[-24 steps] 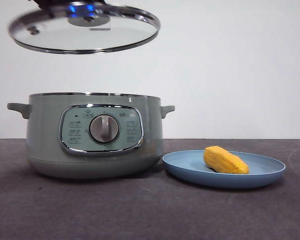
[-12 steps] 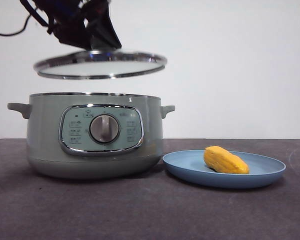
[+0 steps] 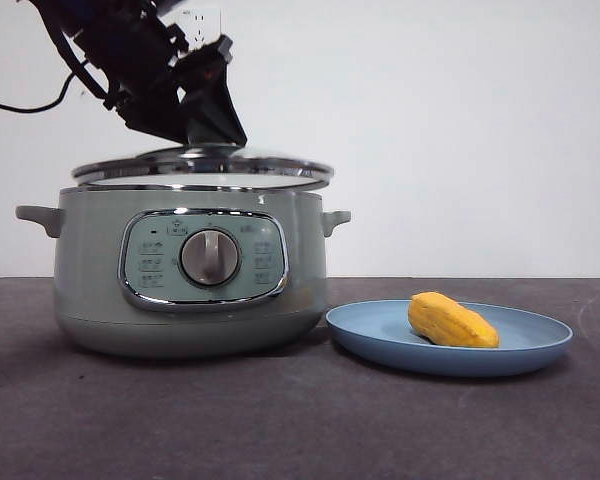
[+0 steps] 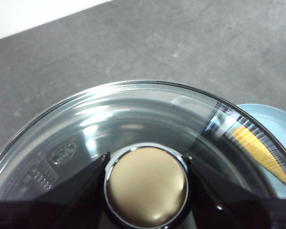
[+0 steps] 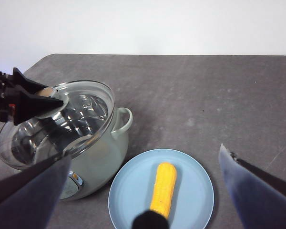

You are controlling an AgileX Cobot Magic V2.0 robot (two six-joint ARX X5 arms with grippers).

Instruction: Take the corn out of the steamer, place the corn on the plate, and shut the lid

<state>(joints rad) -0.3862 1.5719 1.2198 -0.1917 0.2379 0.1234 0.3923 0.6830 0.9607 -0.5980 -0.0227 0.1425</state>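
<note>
Lid descent over the steamer, nearly complete. Compared with the front view a second ago, when the lid (image 3: 202, 166) hung high and tilted toward the camera, I have brought it down in two stages; it now lies almost level, at or just above the chrome rim of the steamer (image 3: 190, 268), though the right wrist view suggests it sits slightly off-centre, so I judge it not yet fully seated. My left end effector (image 4: 146, 183) is clamped on the lid's round knob (image 4: 147, 185), one jaw on each side of it. The corn (image 3: 452, 320) already lies on the plate (image 3: 380, 340), which rests on the tabletop (image 3: 280, 420) just beside the steamer on its right, so only the closing step remains. My right end effector (image 5: 148, 191) waits above the plate with its jaws spread wide, holding nothing. Little stands in the way: the plate's edge comes close to the steamer's base without visibly touching it, and the side handle (image 3: 335, 218) overhangs that gap, but neither crosses the lid's path. The tabletop around them is dark grey, the wall behind is plain white.
</note>
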